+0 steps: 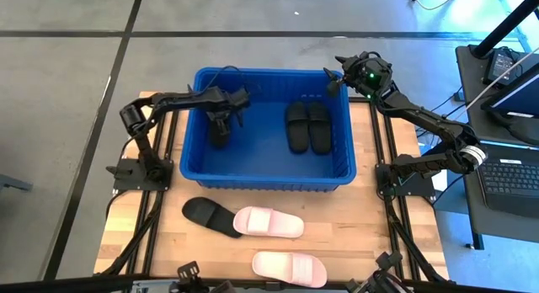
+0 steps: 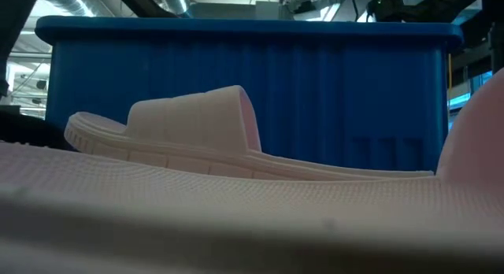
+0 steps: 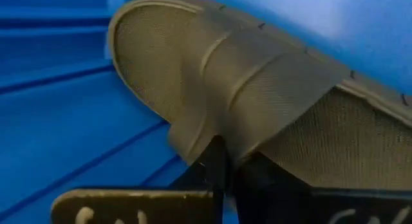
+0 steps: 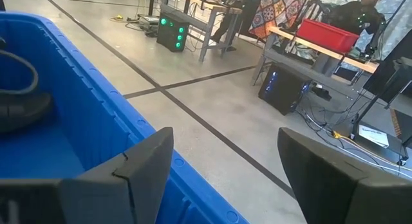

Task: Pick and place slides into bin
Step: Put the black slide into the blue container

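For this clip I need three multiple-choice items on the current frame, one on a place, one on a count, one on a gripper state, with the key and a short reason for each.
1. Where does the left gripper work?
A. inside the large rectangular blue plastic bin
B. over the wooden table's front edge
C. beyond the table's right side

2. How many pale pink open-toe slide sandals lie on the wooden table in front of the bin?
A. none
B. two
C. four

3. What state is the right gripper in?
A. shut on a pink slide
B. shut on the bin's rim
C. open, holding nothing

Key:
1 A: the high view shows it down in the bin's left half, and its wrist view shows it shut on a matte black slide sandal.
2 B: one pink slide and another lie there, beside a black one.
3 C: its wrist view shows its fingers spread wide above the bin's far right corner.
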### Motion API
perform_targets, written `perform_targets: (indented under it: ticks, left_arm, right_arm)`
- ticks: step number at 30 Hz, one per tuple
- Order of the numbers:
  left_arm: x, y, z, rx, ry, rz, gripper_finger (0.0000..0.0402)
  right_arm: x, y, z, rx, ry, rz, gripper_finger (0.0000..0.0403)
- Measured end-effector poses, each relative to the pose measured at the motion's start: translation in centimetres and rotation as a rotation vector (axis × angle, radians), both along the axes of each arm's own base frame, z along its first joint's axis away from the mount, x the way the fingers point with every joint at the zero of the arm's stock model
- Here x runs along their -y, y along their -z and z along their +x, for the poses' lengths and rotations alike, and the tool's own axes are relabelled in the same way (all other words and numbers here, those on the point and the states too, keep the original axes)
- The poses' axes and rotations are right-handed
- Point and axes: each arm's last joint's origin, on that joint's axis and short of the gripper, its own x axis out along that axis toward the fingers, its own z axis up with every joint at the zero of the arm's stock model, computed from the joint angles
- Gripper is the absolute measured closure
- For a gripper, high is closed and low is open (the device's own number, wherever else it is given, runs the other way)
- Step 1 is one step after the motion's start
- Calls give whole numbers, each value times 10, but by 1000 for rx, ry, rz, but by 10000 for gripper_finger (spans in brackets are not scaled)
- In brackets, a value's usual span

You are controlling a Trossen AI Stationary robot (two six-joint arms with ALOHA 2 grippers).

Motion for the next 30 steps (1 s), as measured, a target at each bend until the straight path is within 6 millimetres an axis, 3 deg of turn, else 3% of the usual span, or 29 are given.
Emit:
perform_targets:
  ticks: [6, 30]
  left_arm:
    - [0, 13, 3, -52, 5, -11, 388]
    - [9, 5, 6, -114, 32, -62, 373]
  right_arm:
    - [0, 0, 0, -1, 0, -1, 124]
    - [0, 0, 0, -5, -1, -4, 124]
